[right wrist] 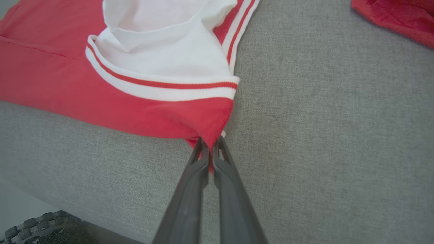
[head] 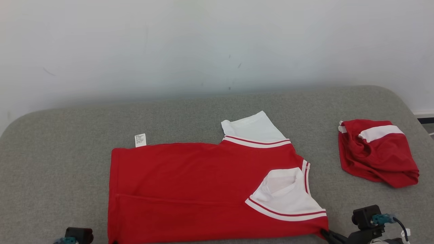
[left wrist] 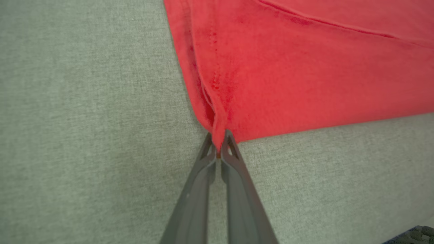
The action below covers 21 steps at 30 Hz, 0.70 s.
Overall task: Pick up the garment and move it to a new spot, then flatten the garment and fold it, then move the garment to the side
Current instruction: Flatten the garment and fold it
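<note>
Head view: we see the garment (head: 203, 189), a red shirt with white sleeves and red-and-white striped trim, spread on a grey padded surface (head: 51, 162) in front of a pale wall (head: 203, 40).
Garment position: it lies mid-surface, close to our near edge, hem end toward our left and sleeve end toward our right. A straight crease runs along the red body. One white sleeve points to the far side; the other lies over the body near our right corner.
Writing: a small white tag (head: 140, 140) sticks out past the far edge at the hem end. It carries dark print, too small for us to read.
Left gripper (left wrist: 218, 149): in our left wrist view its fingers are pressed together on the near hem corner, with a pinch of red cloth caught between the tips, beside the hem stitching.
Right gripper (right wrist: 210, 149): in our right wrist view its fingers are clamped together on the near corner at the sleeve end, just below the striped cuff; red cloth shows between the tips.
Other cloth: a crumpled red bundle (head: 376, 152) with a white band lies well apart from the garment, at our far right.
</note>
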Available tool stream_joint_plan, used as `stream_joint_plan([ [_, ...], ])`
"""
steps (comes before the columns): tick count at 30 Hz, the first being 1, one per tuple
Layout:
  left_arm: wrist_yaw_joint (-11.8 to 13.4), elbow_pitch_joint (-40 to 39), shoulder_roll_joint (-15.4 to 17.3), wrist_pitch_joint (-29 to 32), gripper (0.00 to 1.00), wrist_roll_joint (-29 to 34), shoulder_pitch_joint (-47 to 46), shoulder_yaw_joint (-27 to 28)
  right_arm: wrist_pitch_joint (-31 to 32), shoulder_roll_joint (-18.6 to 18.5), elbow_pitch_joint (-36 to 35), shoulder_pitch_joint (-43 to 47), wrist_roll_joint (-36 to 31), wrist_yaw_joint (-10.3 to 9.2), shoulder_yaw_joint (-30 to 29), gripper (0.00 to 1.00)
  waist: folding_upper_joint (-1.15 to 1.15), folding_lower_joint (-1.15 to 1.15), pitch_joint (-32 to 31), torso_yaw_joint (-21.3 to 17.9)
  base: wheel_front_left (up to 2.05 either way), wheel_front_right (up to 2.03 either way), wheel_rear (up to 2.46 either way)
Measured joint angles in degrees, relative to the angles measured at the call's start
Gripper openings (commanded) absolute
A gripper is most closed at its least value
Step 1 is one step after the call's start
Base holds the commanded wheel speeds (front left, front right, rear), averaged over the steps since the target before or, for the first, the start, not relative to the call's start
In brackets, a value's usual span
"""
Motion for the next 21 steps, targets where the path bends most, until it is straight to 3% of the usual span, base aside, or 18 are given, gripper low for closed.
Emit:
stream_joint_plan([
  [4, 0.0, -0.3, 0.1, 1.4, 0.0, -1.0, 0.0, 0.2, 1.7, -0.2, -0.3, 0.0, -0.2, -1.02, 0.8, 0.0, 0.0, 0.0, 0.2, 0.0, 0.0, 0.0, 0.0],
  [5, 0.0, -0.4, 0.1, 1.7, 0.0, -1.7, 0.0, 0.2, 1.8, -0.2, -0.4, 0.0, -0.6, -1.47, 1.0, 0.18, 0.0, 0.0, 0.3, 0.1, 0.0, 0.0, 0.0],
  [6, 0.0, -0.5, 0.1, 2.1, 0.0, -1.8, 0.0, 0.2, 2.2, -0.3, -0.6, 0.0, -0.7, -1.77, 1.0, 0.68, 0.0, 0.0, 0.3, 0.1, 0.0, 0.0, 0.0],
  [7, 0.0, -0.5, 0.1, 2.6, 0.12, -1.9, 0.0, 0.2, 2.2, -0.3, -0.9, 0.0, -0.7, -1.93, 0.9, 1.0, 0.0, 0.0, 0.4, 0.2, 0.0, 0.0, 0.0],
  [8, 0.0, -0.7, 0.1, 2.7, 0.44, -2.0, 0.0, 0.3, 2.3, -0.3, -1.3, 0.0, -0.6, -2.03, 0.7, 1.0, 0.0, 0.0, 0.4, 0.3, 0.0, 0.0, 0.0],
  [9, 0.0, -0.9, 0.1, 2.7, 1.0, -2.0, 0.0, 0.5, 2.6, -0.3, -1.8, 0.0, -0.5, -2.27, 0.5, 1.0, 0.0, 0.01, 0.4, 0.3, 0.0, 0.0, 0.0],
  [21, 1.0, -9.9, 2.8, 0.0, 1.0, -4.7, 2.7, 4.1, 2.5, -2.8, -15.0, 4.1, 5.4, -2.69, -5.4, 1.0, 0.0, 0.01, -0.3, 0.7, 0.0, 0.0, 0.0],
])
